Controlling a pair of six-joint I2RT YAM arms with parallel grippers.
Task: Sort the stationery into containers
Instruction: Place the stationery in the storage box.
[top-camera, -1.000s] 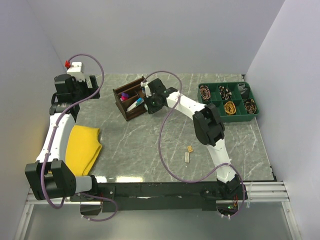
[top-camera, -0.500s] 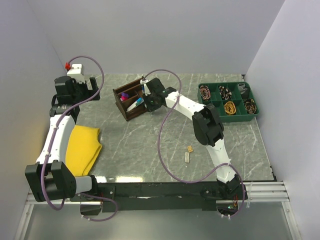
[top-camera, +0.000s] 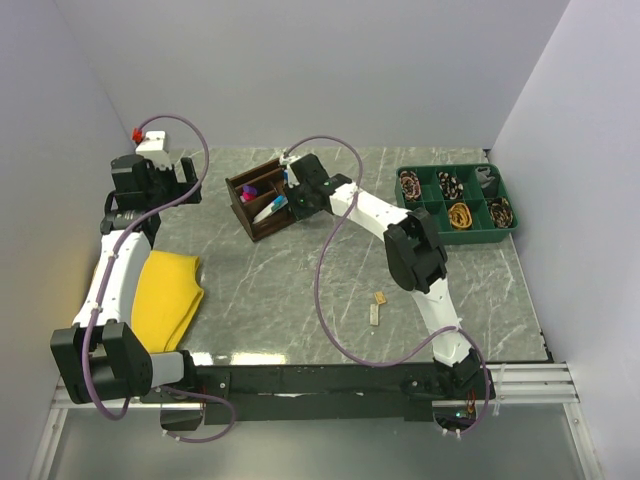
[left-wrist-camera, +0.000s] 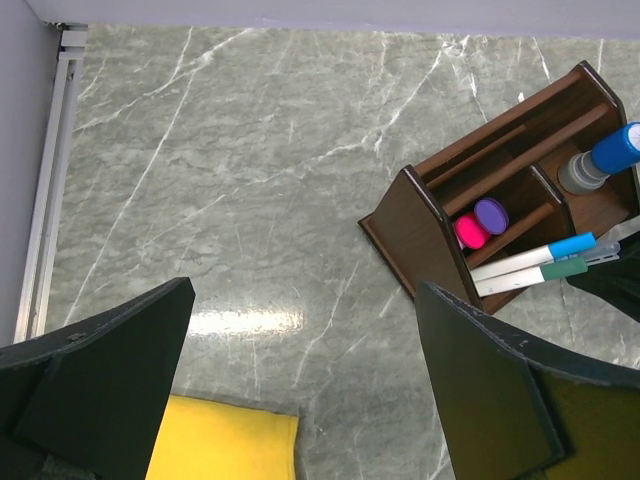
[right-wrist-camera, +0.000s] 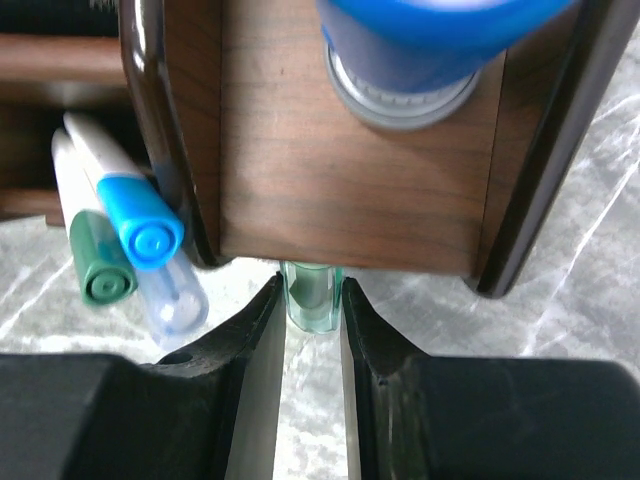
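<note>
- Between the right gripper (right-wrist-camera: 312, 302) fingers, a pale-green piece (right-wrist-camera: 311, 290) is pinched; the jaws stand narrow, closed on its 2 sides.
- Just past the fingertips lies the outer wall of the wooden organiser (right-wrist-camera: 350, 200). The piece shows against the marble beside that wall, not over a compartment.
- Left of the fingers, a blue-capped pen (right-wrist-camera: 140, 228) and a green-capped pen (right-wrist-camera: 98, 270) poke out of the next slot. Straight ahead, the blue-capped cylinder (right-wrist-camera: 410, 50) stands in its own compartment.
- Over the last second the right gripper has crept a little toward the organiser's far side, with the same grip throughout. I judge the piece is being lined up for a drop and has not been let go.
- At the left gripper (left-wrist-camera: 305, 300), the fingers are spread wide with nothing between them. It has barely shifted, and the organiser sits well off to its right.
- Nearer the front of the table, 2 tan pieces (top-camera: 377, 306) lie unsorted, so the task looks unfinished.
- Hard to make out: only the end of the pale-green piece shows, so its length is unknown. Its height above the table is small but cannot be told exactly. From above, the gripper covers it completely.
</note>
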